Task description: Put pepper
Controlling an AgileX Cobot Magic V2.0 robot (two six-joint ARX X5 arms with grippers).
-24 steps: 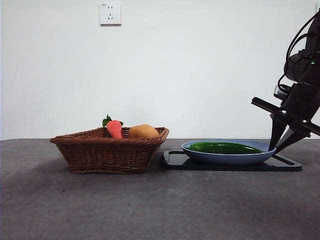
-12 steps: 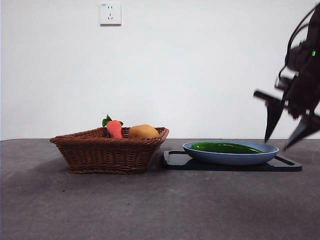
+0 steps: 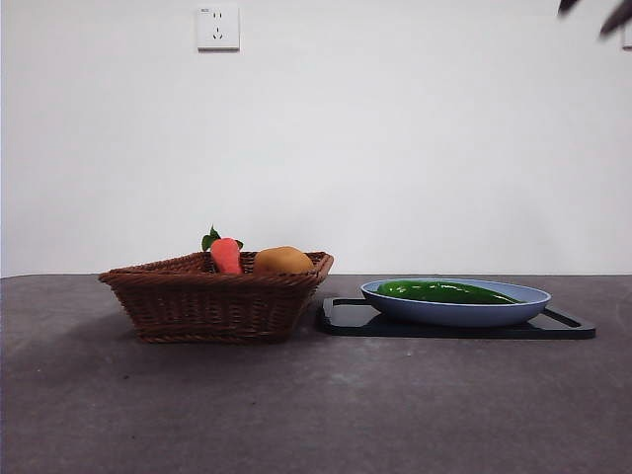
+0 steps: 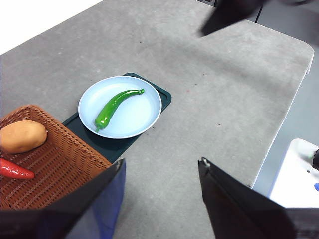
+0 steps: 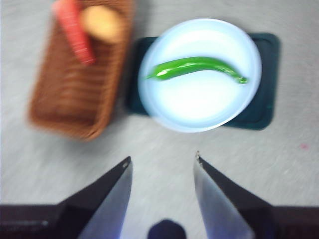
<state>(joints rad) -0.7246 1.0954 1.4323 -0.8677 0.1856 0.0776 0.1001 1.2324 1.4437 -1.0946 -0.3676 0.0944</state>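
Observation:
The long, glossy green pepper (image 3: 444, 291) (image 4: 113, 106) (image 5: 197, 66) lies across a pale blue plate (image 3: 528, 302) (image 4: 142, 114) (image 5: 199, 107) that rests on a black tray (image 3: 341, 318). My right gripper (image 5: 162, 158) is open, high above the table, with nothing between its jaws; only its black tips (image 3: 592, 12) show at the top right corner of the front view. The left gripper (image 4: 162, 167) is open too, held well above the table and away from the plate.
A brown wicker basket (image 3: 217, 301) (image 4: 55, 164) (image 5: 65, 94) stands left of the tray, holding an orange-red carrot (image 3: 225, 254) and a tan potato (image 3: 283, 260). A wall socket (image 3: 218, 27) is on the white wall behind.
The right arm has risen from beside the plate's right edge up to the top right corner of the front view. Pepper, plate and basket have not moved.

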